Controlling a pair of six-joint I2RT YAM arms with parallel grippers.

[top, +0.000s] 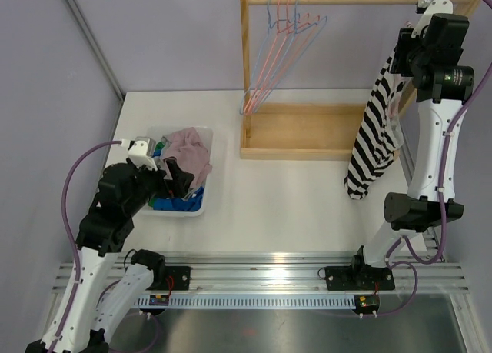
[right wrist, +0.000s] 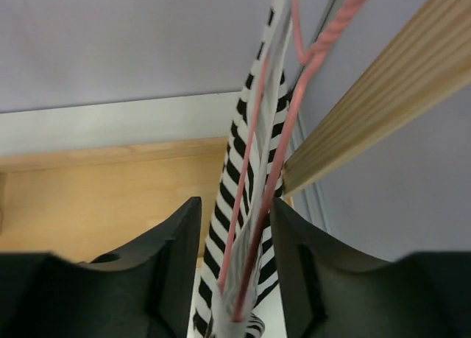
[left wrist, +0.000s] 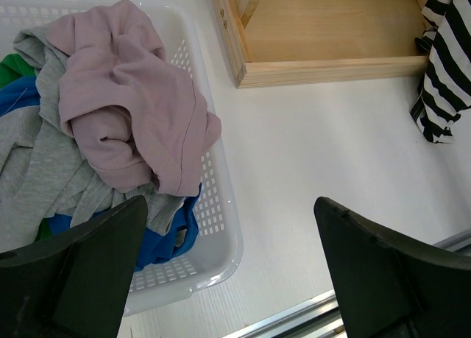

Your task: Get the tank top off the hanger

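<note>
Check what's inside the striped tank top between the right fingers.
A pink wire hanger runs down inside the striped tank top, between the fingers of the right gripper, its hook up by the wooden rail. Fabric covers the hanger's lower end.

Right wrist view: the hanger [right wrist: 331, 30] hook ran off the top edge and the tank top [right wrist: 229, 213] hem off the bottom. The rod [right wrist: 383, 87] was cut at the right. Unclear whether the right gripper [right wrist: 235, 205] touched fabric or wire.

Top view: the right arm [top: 434, 61] hid its own gripper, the top's straps and the rod's right end. The hanger could not be made out there. The left arm [top: 127, 191] covered part of the basket [top: 208, 168].

Left wrist view: basket, tank top, wooden base [left wrist: 324, 29] and left gripper [left wrist: 232, 205] fingers were clipped by the edges. A green garment [left wrist: 7, 69] was mostly buried.
</note>
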